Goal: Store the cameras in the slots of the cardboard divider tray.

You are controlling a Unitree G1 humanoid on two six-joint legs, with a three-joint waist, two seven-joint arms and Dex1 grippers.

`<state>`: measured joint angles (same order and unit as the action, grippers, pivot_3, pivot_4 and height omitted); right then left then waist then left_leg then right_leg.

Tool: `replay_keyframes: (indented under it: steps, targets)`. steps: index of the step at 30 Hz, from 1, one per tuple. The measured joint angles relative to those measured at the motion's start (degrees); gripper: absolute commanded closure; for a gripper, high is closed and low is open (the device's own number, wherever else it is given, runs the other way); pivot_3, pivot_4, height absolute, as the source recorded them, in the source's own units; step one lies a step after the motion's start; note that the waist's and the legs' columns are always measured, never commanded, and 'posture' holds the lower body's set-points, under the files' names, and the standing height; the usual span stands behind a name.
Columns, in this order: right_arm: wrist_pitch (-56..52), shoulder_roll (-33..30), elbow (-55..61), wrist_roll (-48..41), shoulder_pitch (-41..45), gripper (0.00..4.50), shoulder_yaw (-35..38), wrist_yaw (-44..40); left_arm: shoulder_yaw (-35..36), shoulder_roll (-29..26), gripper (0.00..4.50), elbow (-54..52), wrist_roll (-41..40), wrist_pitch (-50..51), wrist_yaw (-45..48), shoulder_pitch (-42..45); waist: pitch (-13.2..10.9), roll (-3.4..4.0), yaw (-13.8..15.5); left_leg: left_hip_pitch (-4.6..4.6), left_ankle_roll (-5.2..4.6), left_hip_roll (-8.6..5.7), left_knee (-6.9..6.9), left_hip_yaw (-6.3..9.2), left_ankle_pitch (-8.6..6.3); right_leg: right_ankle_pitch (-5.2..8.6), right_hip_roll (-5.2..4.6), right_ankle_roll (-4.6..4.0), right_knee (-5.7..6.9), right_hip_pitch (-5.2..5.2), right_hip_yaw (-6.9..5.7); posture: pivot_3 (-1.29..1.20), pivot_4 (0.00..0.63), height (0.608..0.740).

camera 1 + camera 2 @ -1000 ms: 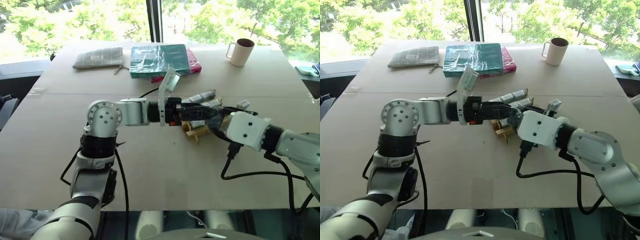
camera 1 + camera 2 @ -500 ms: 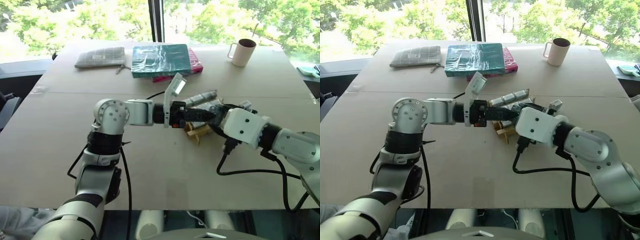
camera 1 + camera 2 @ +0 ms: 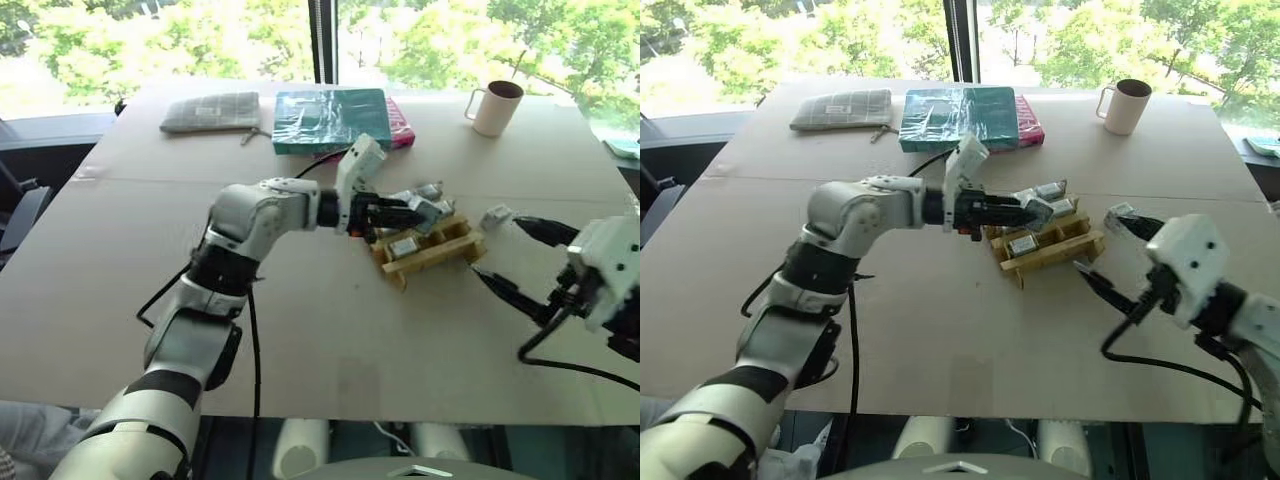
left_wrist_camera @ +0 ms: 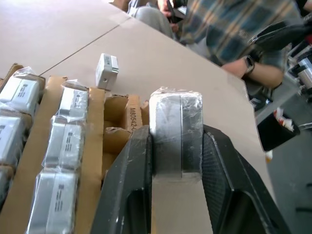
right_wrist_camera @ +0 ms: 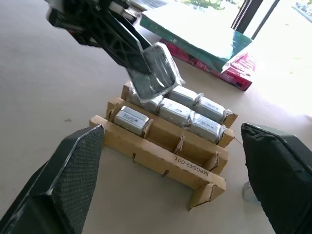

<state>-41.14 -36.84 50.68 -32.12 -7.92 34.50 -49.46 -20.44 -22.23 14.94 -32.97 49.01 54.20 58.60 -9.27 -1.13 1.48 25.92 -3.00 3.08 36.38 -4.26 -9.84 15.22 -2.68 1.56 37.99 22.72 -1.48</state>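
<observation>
Left pincer (image 4: 176,146) clamped on one wrapped camera (image 4: 175,134), holding it over the back rows of the cardboard tray (image 3: 452,245), mid-bench (image 3: 330,340). Tray slots hold several wrapped cameras (image 5: 173,112); one sits alone in the front row (image 5: 128,118). Another camera (image 3: 495,215) lies loose on the bench just beside the tray, on its right. Right pincer (image 3: 515,260) is wide open, holding nothing, off to the right of the tray and clear of it. Mug (image 3: 495,106), books (image 3: 330,120) and a pouch (image 3: 212,112) sit along the far edge.
</observation>
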Motion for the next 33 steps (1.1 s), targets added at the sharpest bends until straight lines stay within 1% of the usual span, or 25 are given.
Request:
replay_keyframes:
  steps: [6, 11, 15, 22, 27, 33]
  targets:
    - [6.07, -0.87, -2.38, -0.23, -4.12, 0.06, 1.97, -1.05, -4.99, 3.55, 3.71, 11.82, 10.39, -5.86, 5.49, 6.75, -0.01, 0.01, -0.65, 0.04, -0.01, -0.01, -0.02, 0.02, -0.01, -0.06, 0.02, 0.14, -0.02, 0.02, 0.0, 0.0, 0.15, 0.74]
    - [8.13, -0.86, -2.25, 0.26, -6.32, 0.06, 1.44, 0.78, -6.18, 5.44, 3.71, 18.84, 14.72, -6.4, 10.8, 10.32, -0.01, 0.01, -0.66, 0.08, -0.01, -0.02, -0.02, 0.03, -0.01, -0.05, 0.02, 0.16, -0.03, 0.06, -0.01, 0.0, 0.15, 0.74]
    - [9.65, -0.86, -1.82, 0.17, -8.47, 0.06, 1.19, 2.22, -8.45, 6.95, 3.71, 25.11, 20.12, -9.07, 14.45, 12.44, -0.01, 0.01, -0.64, 0.08, -0.02, -0.02, -0.02, 0.04, -0.01, -0.04, 0.02, 0.15, -0.03, 0.06, -0.01, 0.0, 0.15, 0.74]
    - [11.53, -0.92, -1.7, 0.18, -11.01, 0.06, 1.2, 3.42, -9.19, 11.13, 3.71, 33.71, 26.18, -13.79, 16.0, 15.74, -0.02, 0.0, -0.74, 0.07, -0.03, -0.01, -0.02, 0.04, -0.02, -0.02, 0.02, 0.12, -0.03, 0.06, 0.0, 0.0, 0.15, 0.74]
    - [12.58, -1.15, -1.69, 0.19, -11.9, 0.06, 1.2, 3.99, -9.46, 12.29, 3.71, 35.64, 30.24, -16.56, 15.93, 17.08, -0.02, 0.0, -0.74, 0.05, -0.03, 0.01, 0.03, 0.04, -0.02, 0.03, 0.02, 0.02, 0.0, 0.04, 0.0, 0.0, 0.15, 0.74]
    - [12.84, -1.47, -1.18, 0.42, -12.74, 0.06, 1.13, 5.03, -9.29, 13.18, 3.71, 36.04, 33.19, -12.32, 15.27, 18.65, -0.01, 0.01, -0.75, 0.06, -0.03, 0.01, 0.04, 0.05, -0.02, 0.03, 0.01, 0.03, 0.0, 0.04, -0.01, 0.0, 0.15, 0.74]
